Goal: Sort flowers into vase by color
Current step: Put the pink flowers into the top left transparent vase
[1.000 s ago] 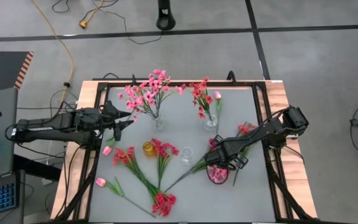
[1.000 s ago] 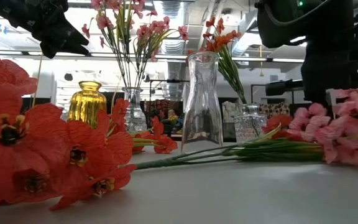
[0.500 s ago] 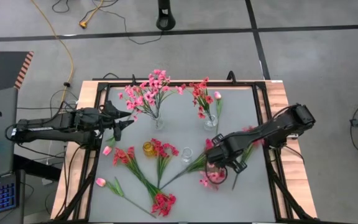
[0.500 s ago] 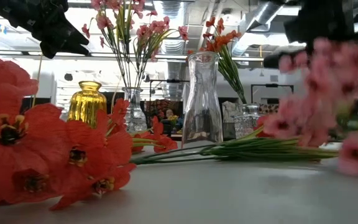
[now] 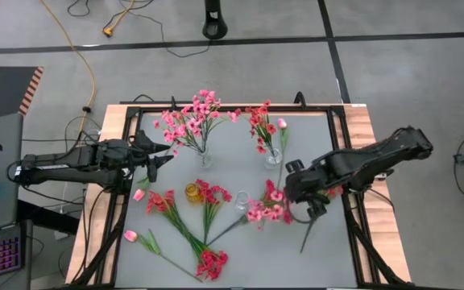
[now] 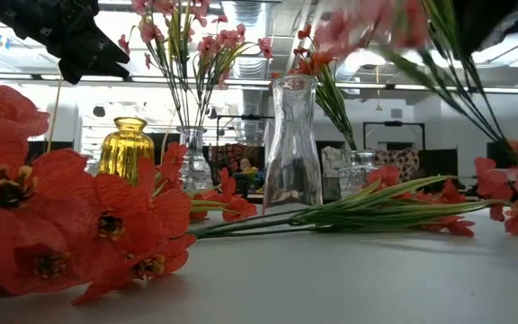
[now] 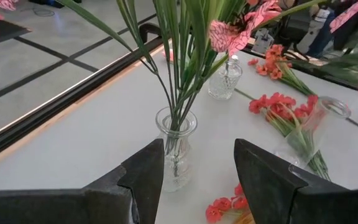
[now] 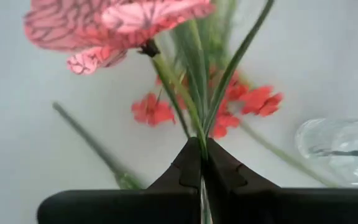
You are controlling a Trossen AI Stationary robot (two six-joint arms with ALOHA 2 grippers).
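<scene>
My right gripper [image 5: 291, 193] hangs over the table's right middle, shut on a pink flower sprig [image 5: 266, 209] whose blossoms [image 8: 117, 22] spread beyond the fingertips. My left gripper [image 5: 161, 153] waits open at the left, facing a clear vase [image 7: 176, 146] that holds pink flowers [image 5: 192, 121] by their stems. A second clear vase [image 5: 273, 157] holds red flowers. A yellow vase [image 5: 193, 192] and an empty clear vase [image 5: 242, 200] stand mid-table. Red sprigs [image 5: 167, 205] and pink buds [image 5: 130, 236] lie flat on the table. My right gripper pinches the pink sprig's thin green stems [image 8: 199, 134] between its two fingertips [image 8: 188, 165]. The fingers come from above, pointing steeply down. The sprig is lifted clear of the table, its blossoms reaching past the fingers toward the table's left.
Red flowers [image 5: 329, 192] lie under my right arm, and a loose green stem [image 5: 308, 232] lies near the right front. More red blossoms [image 5: 212, 262] lie at the near edge. A black frame [image 5: 216, 109] rims the grey tabletop.
My right gripper has risen from the table and rolled its wrist, staying shut on the pink sprig. The sprig has come off the tabletop, and its blossoms have swung toward the table's left and now hang clear.
</scene>
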